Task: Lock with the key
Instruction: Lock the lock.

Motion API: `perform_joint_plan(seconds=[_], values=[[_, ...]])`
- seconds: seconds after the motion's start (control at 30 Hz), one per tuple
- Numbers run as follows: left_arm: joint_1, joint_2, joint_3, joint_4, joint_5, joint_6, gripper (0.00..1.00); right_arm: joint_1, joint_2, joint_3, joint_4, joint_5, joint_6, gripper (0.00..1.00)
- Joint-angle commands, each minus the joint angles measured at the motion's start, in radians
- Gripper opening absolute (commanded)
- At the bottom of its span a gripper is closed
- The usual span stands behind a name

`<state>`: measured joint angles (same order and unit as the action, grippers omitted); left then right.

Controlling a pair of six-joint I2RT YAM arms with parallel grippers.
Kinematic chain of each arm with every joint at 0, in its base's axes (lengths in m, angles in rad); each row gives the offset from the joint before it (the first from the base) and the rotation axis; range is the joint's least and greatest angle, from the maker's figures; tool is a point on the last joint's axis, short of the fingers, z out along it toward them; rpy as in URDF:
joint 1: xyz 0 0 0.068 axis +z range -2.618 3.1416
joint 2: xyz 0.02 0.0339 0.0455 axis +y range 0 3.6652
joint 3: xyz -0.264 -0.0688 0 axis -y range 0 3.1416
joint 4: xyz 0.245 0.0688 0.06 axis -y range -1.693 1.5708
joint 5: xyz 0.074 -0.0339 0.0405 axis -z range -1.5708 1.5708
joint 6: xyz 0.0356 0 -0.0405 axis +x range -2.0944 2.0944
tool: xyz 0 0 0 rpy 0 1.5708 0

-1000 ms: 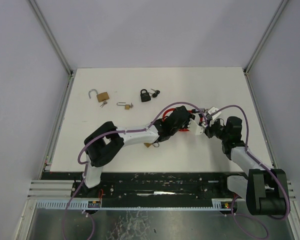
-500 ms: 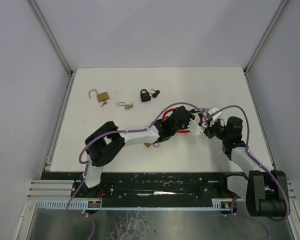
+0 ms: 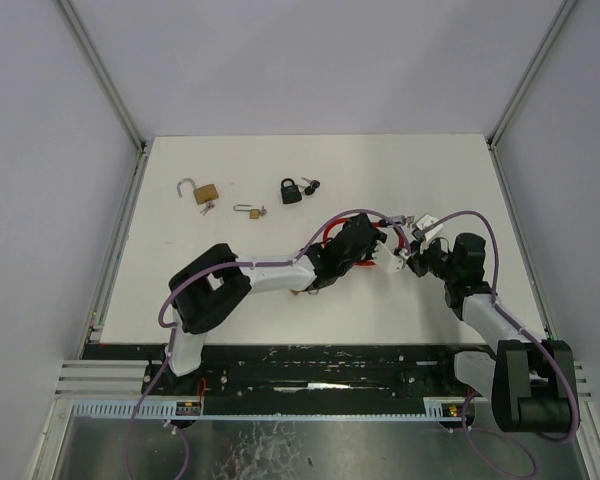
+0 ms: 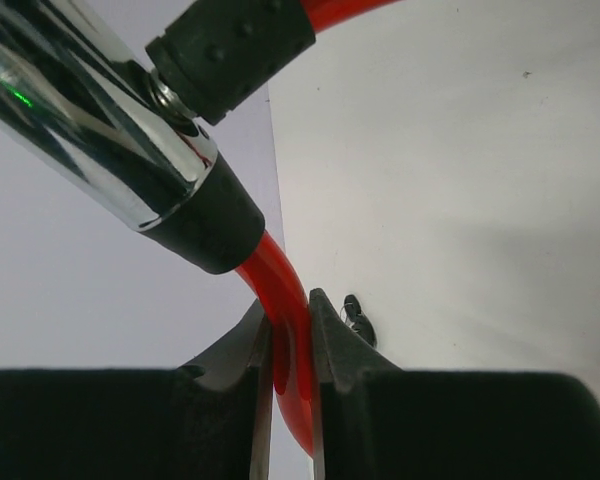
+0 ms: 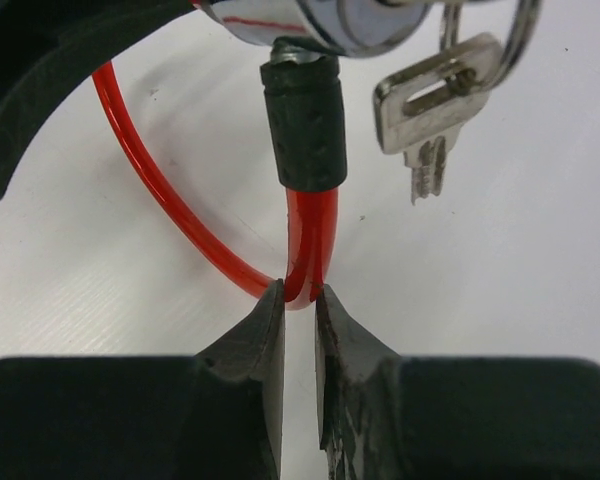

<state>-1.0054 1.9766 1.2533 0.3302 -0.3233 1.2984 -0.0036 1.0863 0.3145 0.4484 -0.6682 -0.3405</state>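
A red cable lock with a chrome cylinder and black end sleeves hangs between both arms at the table's middle right. A ring of silver keys dangles from the cylinder's end. My left gripper is shut on the red cable just below a black sleeve. My right gripper pinches the cable with only its very tips, a little under the other sleeve. In the top view the left gripper and right gripper nearly meet, and a red loop shows behind the left wrist.
At the back left lie an open brass padlock, a small brass padlock and a black padlock with keys. A small brass piece peeks from under the left forearm. Side walls border the table.
The left wrist has shifted slightly to the left and front with the cable. The right jaws have eased a touch wider but still hold the cable.
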Motion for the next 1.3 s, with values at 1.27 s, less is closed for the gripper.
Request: perform_joint_plan(seconds=[1.27], values=[[-0.045,0.048,-0.070,-0.064,0.006,0.149,0.00,0.082,-0.009,0.067,0.214,0.016,-0.136,0.13]])
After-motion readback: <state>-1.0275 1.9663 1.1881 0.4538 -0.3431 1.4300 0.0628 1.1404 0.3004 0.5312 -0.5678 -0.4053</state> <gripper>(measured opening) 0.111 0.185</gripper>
